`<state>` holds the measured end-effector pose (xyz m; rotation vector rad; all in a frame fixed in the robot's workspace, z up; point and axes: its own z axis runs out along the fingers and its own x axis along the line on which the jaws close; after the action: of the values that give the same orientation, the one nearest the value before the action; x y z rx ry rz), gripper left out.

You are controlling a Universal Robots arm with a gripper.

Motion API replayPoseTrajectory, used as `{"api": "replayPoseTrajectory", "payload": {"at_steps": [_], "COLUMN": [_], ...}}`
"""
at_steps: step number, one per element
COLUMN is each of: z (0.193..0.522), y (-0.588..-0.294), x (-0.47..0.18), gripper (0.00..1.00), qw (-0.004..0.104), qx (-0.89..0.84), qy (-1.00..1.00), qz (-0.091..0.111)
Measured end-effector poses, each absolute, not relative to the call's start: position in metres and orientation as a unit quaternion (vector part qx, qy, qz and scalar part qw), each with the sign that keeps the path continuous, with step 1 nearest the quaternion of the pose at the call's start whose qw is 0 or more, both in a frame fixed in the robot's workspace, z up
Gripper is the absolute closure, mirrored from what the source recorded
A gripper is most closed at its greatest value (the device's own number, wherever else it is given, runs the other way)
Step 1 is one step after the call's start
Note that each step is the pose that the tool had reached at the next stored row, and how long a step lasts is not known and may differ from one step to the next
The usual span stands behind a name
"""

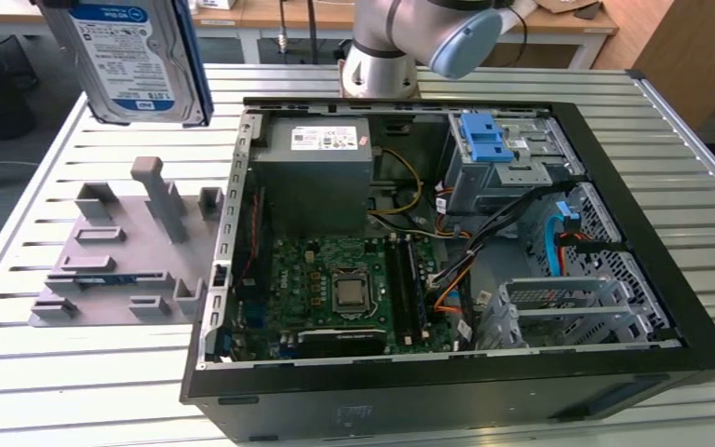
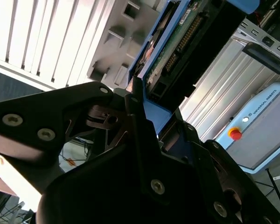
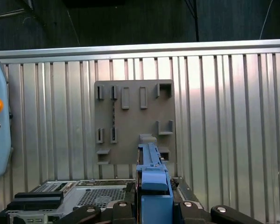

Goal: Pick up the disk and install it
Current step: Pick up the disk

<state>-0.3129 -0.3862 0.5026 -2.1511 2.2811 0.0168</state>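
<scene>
The disk [image 1: 134, 60] hung high at the exterior view's left, label facing out. It was well above the grey fixture [image 1: 122, 251] on the slatted table [image 1: 72, 382] and off to the side of the open case [image 1: 457, 391]. In the first wrist view the gripper [image 3: 153, 205] was closed on the disk's blue carrier, with black fingers [image 3: 200, 212] tight against either side of the frame. In the second wrist view the disk's green circuit board faced the camera. Inside the case, the drive cage [image 1: 506, 163] with its blue latch sat in the far corner, well apart from the disk.
</scene>
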Motion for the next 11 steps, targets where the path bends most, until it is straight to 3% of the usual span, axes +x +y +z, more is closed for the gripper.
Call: {"api": "replayPoseTrajectory", "payload": {"at_steps": [11], "z": [0.503], "y": [-0.396], "x": [-0.297], "gripper": [0.64], "qw": [0.002], "qx": [-0.686], "qy": [0.728], "qz": [0.006]}}
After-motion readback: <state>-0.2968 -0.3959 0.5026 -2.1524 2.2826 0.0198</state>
